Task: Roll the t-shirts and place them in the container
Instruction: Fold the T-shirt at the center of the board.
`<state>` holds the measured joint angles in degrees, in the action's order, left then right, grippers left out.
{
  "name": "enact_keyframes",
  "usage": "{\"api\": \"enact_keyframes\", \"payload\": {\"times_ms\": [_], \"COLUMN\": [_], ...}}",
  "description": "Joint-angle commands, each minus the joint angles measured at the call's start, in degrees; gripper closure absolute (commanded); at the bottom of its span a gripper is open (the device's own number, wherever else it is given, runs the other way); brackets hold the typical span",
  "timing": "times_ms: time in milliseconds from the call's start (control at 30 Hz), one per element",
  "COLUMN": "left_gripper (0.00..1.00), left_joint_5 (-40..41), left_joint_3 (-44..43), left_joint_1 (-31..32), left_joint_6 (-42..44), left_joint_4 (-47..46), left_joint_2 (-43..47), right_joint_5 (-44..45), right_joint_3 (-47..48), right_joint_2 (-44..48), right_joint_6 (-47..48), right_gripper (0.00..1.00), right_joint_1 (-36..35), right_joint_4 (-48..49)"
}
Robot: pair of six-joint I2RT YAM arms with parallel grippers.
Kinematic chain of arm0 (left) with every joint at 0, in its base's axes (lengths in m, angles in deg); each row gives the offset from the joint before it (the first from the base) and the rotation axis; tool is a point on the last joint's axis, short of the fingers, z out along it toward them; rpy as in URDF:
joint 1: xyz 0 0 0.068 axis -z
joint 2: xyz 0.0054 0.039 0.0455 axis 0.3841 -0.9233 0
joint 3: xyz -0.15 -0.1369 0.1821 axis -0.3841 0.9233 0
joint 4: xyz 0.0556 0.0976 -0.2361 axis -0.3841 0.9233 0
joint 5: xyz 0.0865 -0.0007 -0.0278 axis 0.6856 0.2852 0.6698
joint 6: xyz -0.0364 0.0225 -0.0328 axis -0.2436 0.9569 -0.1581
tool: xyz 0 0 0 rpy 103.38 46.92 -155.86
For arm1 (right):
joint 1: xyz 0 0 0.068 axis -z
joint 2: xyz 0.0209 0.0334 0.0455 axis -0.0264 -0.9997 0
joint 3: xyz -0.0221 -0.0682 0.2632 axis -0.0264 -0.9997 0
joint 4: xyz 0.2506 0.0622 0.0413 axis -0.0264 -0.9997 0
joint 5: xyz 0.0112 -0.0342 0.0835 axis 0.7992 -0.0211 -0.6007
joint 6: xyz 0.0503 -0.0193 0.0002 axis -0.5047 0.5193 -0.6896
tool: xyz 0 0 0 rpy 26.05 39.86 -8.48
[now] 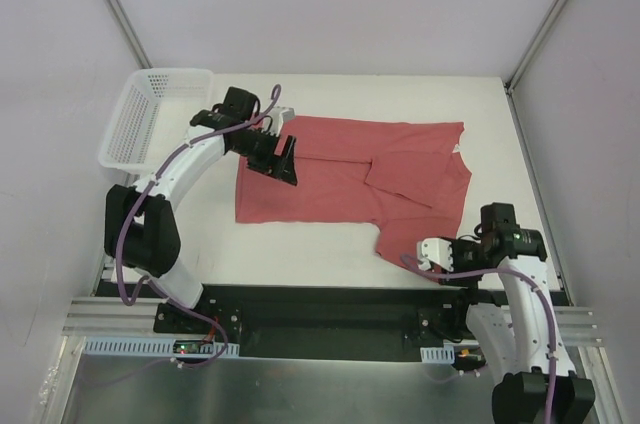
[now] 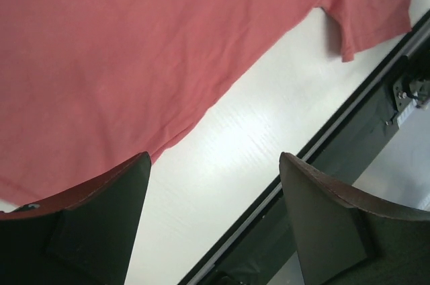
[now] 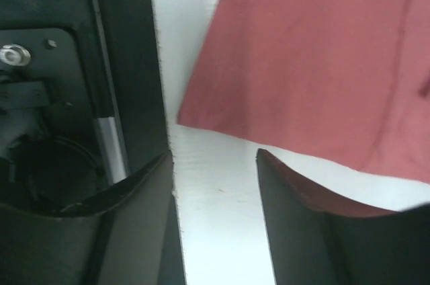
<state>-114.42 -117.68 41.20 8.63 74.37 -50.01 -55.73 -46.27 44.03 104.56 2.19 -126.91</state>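
Observation:
The salmon-red t-shirt (image 1: 350, 174) lies spread on the white table, with one sleeve folded in over its middle and a small white label at its far right edge. My left gripper (image 1: 285, 160) hovers over the shirt's left end with its jaws open and empty. In the left wrist view the left gripper (image 2: 215, 158) frames bare table just off the shirt's (image 2: 134, 50) near edge. My right gripper (image 1: 428, 259) is open and empty at the shirt's front right corner. In the right wrist view the right gripper (image 3: 213, 156) stands over bare table beside the shirt's (image 3: 322, 56) corner.
A white perforated basket (image 1: 150, 114) stands at the back left corner of the table (image 1: 330, 254). The black base rail (image 1: 330, 306) runs along the table's near edge, close to my right gripper. Frame posts rise at the back corners.

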Motion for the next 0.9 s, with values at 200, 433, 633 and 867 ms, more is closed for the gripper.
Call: {"api": "enact_keyframes", "payload": {"times_ms": [200, 433, 633, 867], "left_gripper": [0.23, 0.23, 0.23, 0.23], "left_joint_5": [3.5, 4.4, 4.3, 4.6], "left_joint_3": [2.4, 1.4, 1.0, 0.6], "left_joint_1": [-7.7, -8.4, -8.8, -8.9], "left_joint_6": [5.4, 5.7, 5.7, 5.9], "left_joint_4": [3.0, 3.1, 3.2, 3.3], "left_joint_2": [6.9, 6.0, 5.1, 4.7], "right_joint_5": [-2.1, -1.0, 1.4, 3.8], "right_joint_3": [-3.5, -6.8, -8.2, -9.1], "right_joint_2": [-9.3, -11.8, -14.8, -17.5], "right_joint_6": [40.9, 43.4, 40.9, 38.7], "right_gripper": [0.5, 0.5, 0.5, 0.5], "right_joint_1": [-0.5, -1.7, -3.4, -3.4], "right_joint_4": [-8.8, -2.5, 2.7, 7.8]}}
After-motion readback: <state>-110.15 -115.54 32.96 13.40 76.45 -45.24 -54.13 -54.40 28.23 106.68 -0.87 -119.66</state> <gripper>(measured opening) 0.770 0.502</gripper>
